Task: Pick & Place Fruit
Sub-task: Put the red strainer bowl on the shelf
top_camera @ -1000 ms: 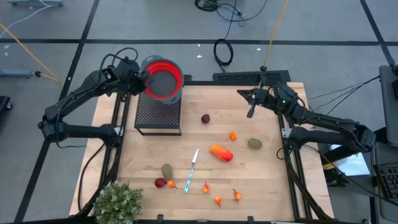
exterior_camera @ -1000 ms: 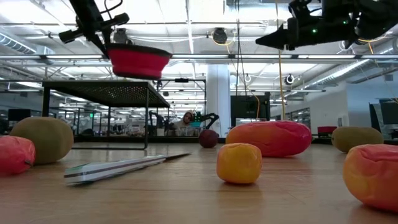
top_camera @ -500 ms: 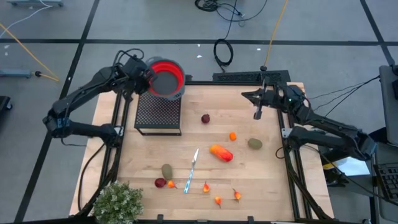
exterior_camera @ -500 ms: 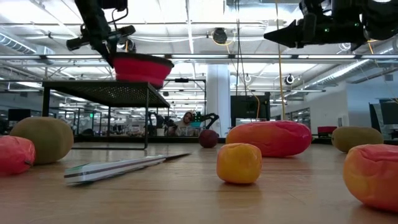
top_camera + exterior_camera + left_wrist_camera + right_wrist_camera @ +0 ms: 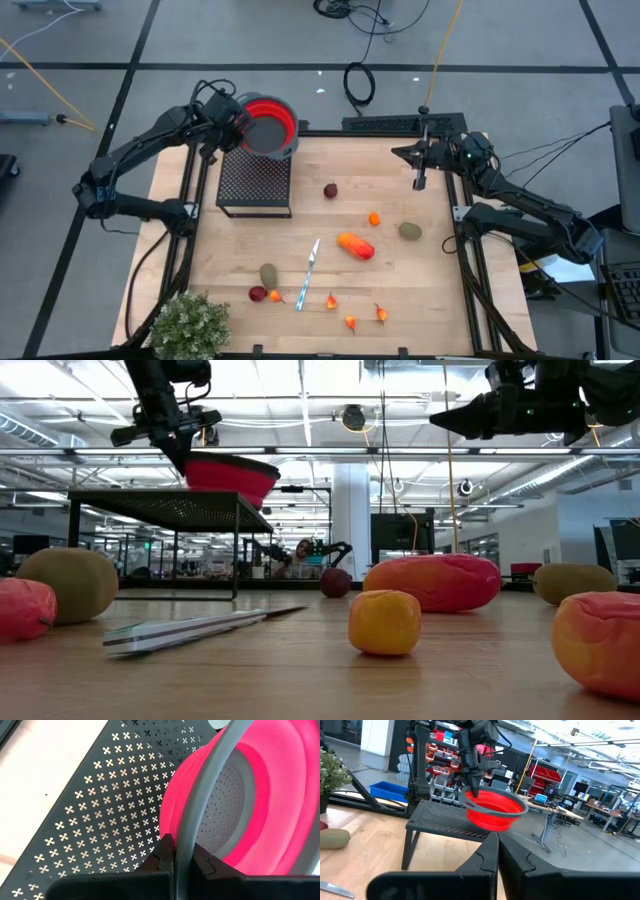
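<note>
The fruit is scattered over the wooden table from its centre toward six o'clock, all untouched. The left gripper is clamped on the grey rim of the red colander, held above the black perforated stand at eleven o'clock. The right gripper, closed and empty, hovers at two o'clock. The toy pieces are judged light and slightly soft; the elongated one is best taken across its narrow middle.

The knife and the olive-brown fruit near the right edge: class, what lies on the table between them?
In the high view, the elongated orange-red fruit lies between the knife and the olive-brown fruit; the small orange ball sits just above that line.
</note>
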Tool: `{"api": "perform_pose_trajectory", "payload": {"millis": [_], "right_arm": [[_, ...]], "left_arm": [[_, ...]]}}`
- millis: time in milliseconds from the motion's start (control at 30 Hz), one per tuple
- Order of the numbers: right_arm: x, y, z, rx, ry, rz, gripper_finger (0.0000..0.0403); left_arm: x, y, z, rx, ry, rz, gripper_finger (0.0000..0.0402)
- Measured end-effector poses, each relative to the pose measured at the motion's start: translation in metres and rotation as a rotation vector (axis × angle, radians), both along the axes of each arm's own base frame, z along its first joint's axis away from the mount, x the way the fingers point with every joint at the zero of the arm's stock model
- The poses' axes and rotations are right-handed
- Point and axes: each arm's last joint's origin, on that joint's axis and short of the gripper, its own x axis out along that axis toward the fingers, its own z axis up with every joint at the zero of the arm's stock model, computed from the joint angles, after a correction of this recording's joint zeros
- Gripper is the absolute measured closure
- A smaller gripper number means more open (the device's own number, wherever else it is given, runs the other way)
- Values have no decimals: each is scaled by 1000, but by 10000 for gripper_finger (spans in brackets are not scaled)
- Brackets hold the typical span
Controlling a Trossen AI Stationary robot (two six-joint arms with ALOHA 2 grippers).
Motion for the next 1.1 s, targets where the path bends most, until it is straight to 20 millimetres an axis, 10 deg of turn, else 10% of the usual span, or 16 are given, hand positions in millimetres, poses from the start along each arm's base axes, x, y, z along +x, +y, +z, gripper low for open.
{"api": "perform_pose_trajectory", "payload": {"millis": [1100], "right_arm": [[-4,-5,-1,15,9,-39,403]], "left_arm": [[-8,2,9,132,36,-85,397]]}}
